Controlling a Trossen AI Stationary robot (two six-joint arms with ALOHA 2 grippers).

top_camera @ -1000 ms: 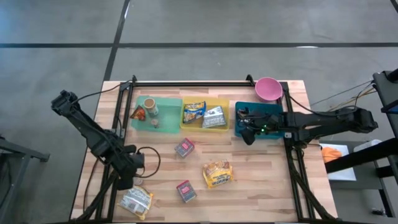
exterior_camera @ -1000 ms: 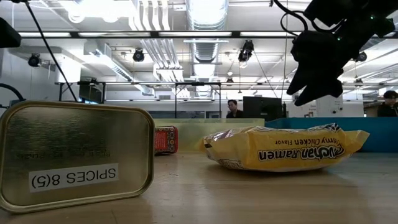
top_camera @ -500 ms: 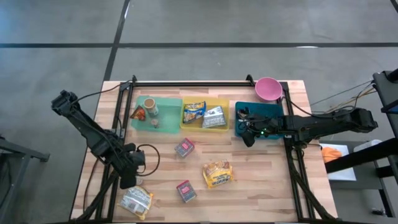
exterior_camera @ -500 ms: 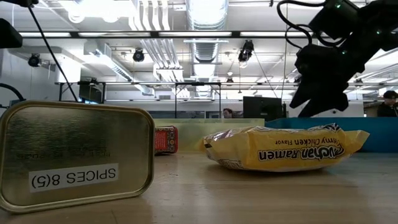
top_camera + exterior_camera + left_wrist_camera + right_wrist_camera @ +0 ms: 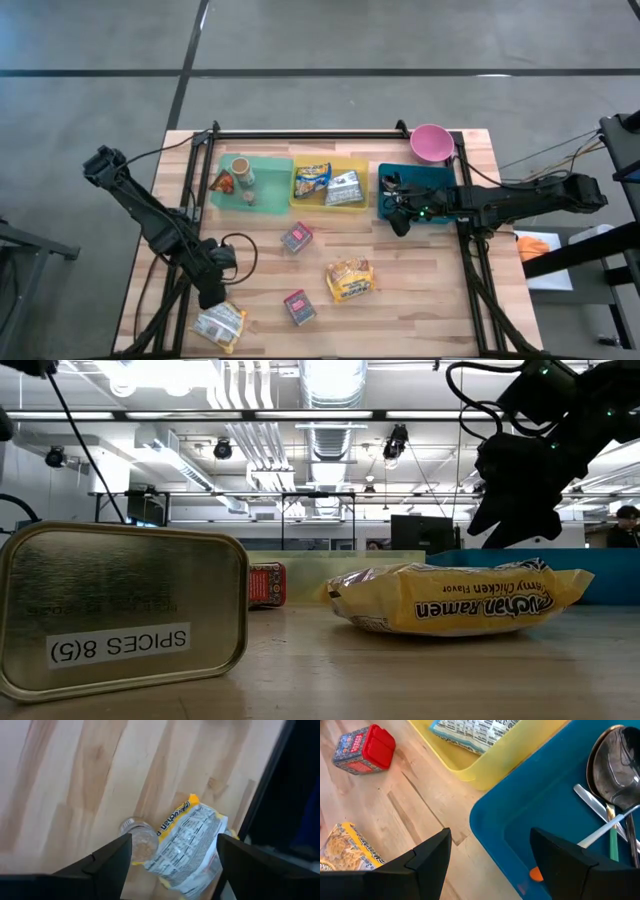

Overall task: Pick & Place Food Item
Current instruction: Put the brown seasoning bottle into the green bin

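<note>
Nearest the low camera stands a gold tin point(image 5: 120, 610), label upside down but legible as "SPICES 8(5)"; from above it is the small red-topped tin point(image 5: 299, 307) at the near edge of the wooden table point(image 5: 420, 290).

Near left corner: a noodle packet point(image 5: 220, 324) in white and yellow film. My left gripper point(image 5: 211, 296) hangs right over its far edge. From my left wrist, my two fingers point(image 5: 112, 865) stand spread wide with nothing between them; below them lie the packet point(image 5: 192, 850), its fine print too small to read, and a small clear jar point(image 5: 137, 837) touching the packet's edge.

Mid-table: yellow packet point(image 5: 350, 279), reading "Chicken Flavor Ramen" upside down in the low view point(image 5: 455, 598). Beyond it, a second red tin point(image 5: 297, 237), patterned sides, writing unreadable.

Far row, left to right: green bin point(image 5: 272, 197) with small containers, yellow bin point(image 5: 355, 205) with two printed packets, blue bin point(image 5: 440, 178).

My right gripper point(image 5: 401, 215) hovers over the blue bin's near left corner, fingers point(image 5: 427, 857) apart, empty. Inside the bin lie spoons point(image 5: 615, 775).

Pink bowl point(image 5: 431, 142) sits at the far right.
</note>
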